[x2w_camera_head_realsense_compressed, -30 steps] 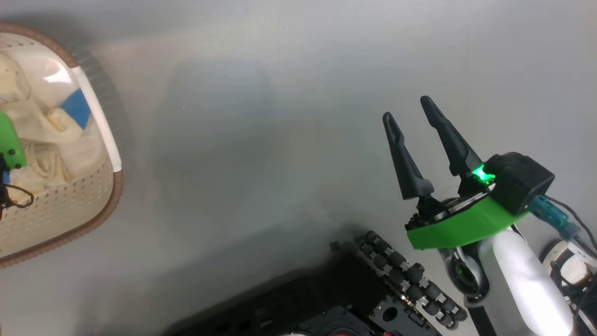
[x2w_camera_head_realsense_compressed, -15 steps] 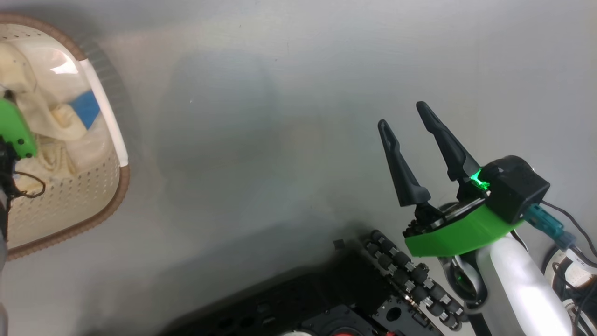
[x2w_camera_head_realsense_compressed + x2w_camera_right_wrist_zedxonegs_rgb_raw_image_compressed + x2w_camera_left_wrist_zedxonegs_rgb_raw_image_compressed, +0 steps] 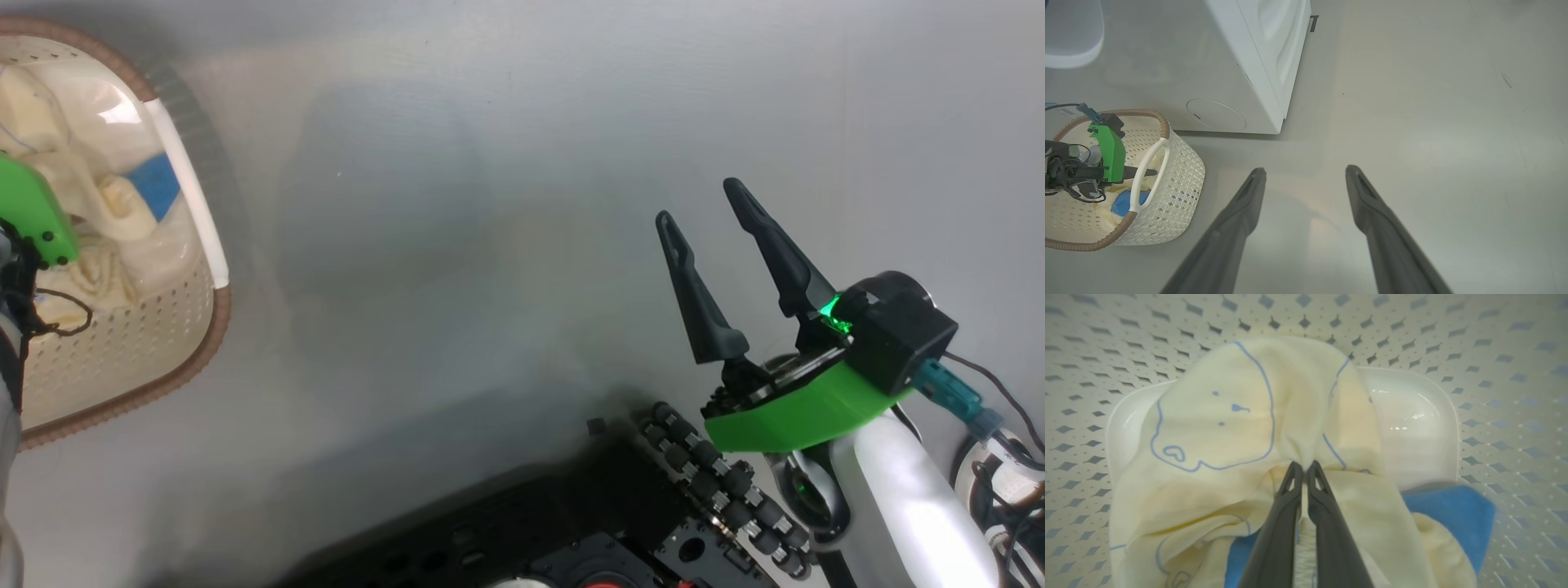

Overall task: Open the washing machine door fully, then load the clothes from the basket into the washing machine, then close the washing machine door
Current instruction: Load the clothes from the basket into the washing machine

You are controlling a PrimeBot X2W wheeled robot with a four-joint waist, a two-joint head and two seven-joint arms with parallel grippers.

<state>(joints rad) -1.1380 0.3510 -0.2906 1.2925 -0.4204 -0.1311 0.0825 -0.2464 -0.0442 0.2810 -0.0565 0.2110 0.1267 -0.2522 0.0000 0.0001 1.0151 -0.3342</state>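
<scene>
Pinches a fold of the clothes (image 3: pixel 1229 424) in the left gripper (image 3: pixel 1303 467), deep inside the basket (image 3: pixel 1494 355). Presses both dark fingers together at the tips, clenched on cream fabric that bunches up between and just beyond them. Shows a blue-outlined bear face on the cloth to the left of the tips in the left wrist view. Shows a bright blue patch (image 3: pixel 1453 510) at the lower right, partly under the cream folds. Keeps all of the clothes within the perforated basket walls.

Stands the basket on the grey floor (image 3: pixel 1412 122), close in front of the white lower panel of the washing machine (image 3: pixel 1241 61).

Holds the right gripper (image 3: pixel 698 202) spread wide and empty above bare floor, well apart from the basket.

Compared with a second ago, slides the whole head view slightly, with the basket a little further right in the picture. Counts as camera motion, not as a move of the basket. Measured against the basket's white handle (image 3: pixel 192 204), puts the green mount (image 3: pixel 33 212) of the left gripper a little higher in that view and further over the clothes than before. Carries the right gripper in the same spread pose as before, only a touch lower and further left in the head view.
</scene>
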